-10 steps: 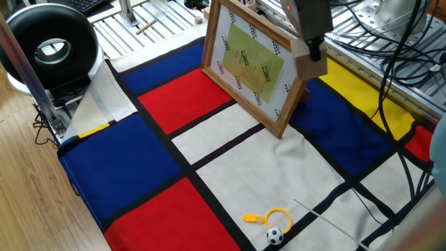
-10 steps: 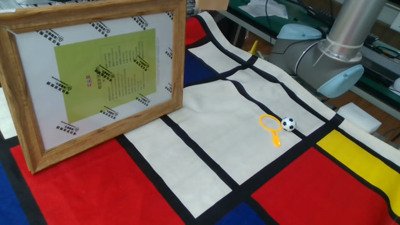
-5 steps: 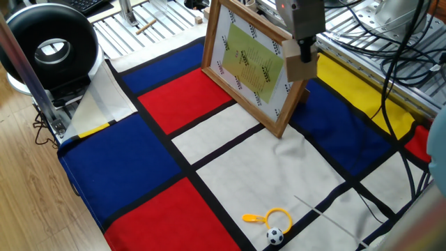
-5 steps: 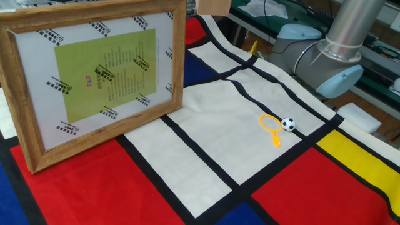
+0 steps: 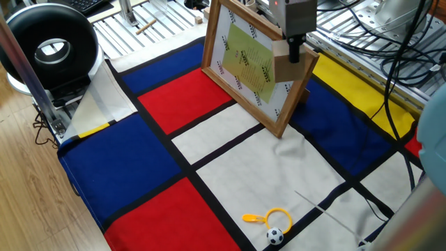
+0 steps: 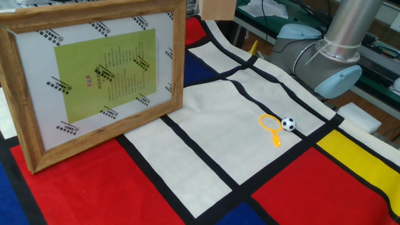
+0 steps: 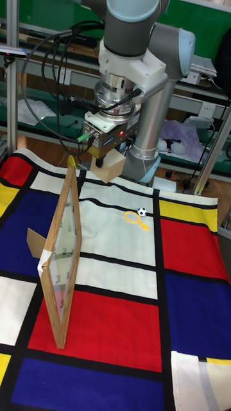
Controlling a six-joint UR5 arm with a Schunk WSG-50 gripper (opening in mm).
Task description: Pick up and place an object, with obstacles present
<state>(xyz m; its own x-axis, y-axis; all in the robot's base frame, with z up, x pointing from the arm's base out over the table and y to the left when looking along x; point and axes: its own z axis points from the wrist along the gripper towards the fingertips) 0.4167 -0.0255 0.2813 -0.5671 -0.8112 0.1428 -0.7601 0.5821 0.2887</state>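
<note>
Tall fixed view gives me the clearest read: the gripper (image 7: 106, 156) is clamped on the wooden cube (image 7: 109, 168), which hangs in the air just beside the top edge of the picture frame (image 7: 64, 257), on the side nearer the arm's base. From one fixed view the cube (image 5: 286, 67) overlaps the frame's upper right corner (image 5: 256, 66) – I can't tell from that angle alone whether it has cleared the top rail or is level with it.

My judgement is that I'm mid-carry, with the frame as the thing to get past. I'd hold height – or add some – before travelling any further sideways, since the frame stands propped at a lean and a nudge to its top edge could tip it. I'd keep the grip firm and only start descending once the cube is well apart from the frame, over open cloth (image 7: 115, 257)
</note>
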